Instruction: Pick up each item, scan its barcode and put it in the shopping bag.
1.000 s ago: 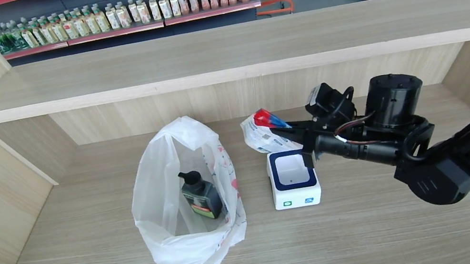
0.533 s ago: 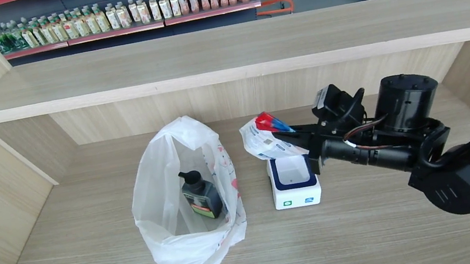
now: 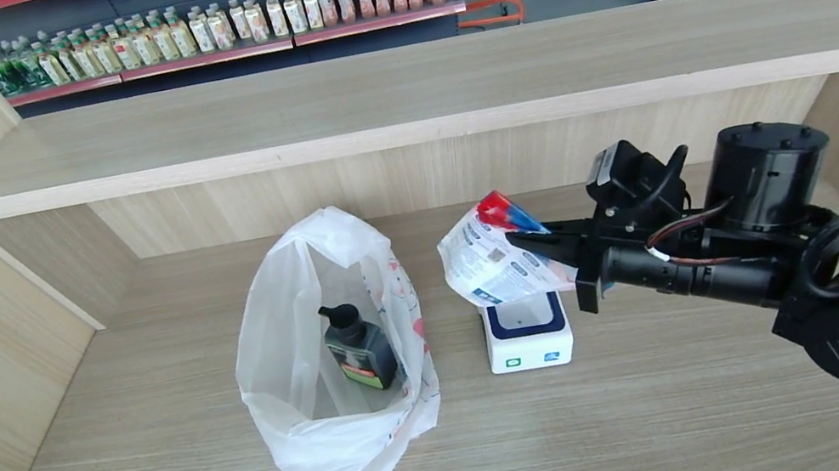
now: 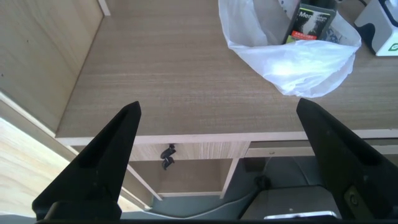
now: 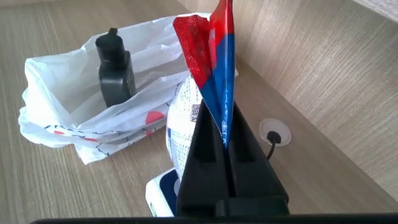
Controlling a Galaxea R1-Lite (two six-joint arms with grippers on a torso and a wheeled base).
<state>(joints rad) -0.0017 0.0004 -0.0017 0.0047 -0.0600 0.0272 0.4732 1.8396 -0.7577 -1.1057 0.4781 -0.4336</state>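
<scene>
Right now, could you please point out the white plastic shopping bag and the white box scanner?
white plastic shopping bag (image 3: 338, 457): head view, lower front wall.
white box scanner (image 3: 531, 355): head view, front face.

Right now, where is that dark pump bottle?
The dark pump bottle sits inside the white shopping bag, left of the scanner in the head view.

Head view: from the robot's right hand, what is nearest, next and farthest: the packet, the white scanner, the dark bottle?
1. Packet, gripped in the right hand.
2. White scanner, beneath the packet.
3. Dark bottle, inside the shopping bag on the left.
</scene>
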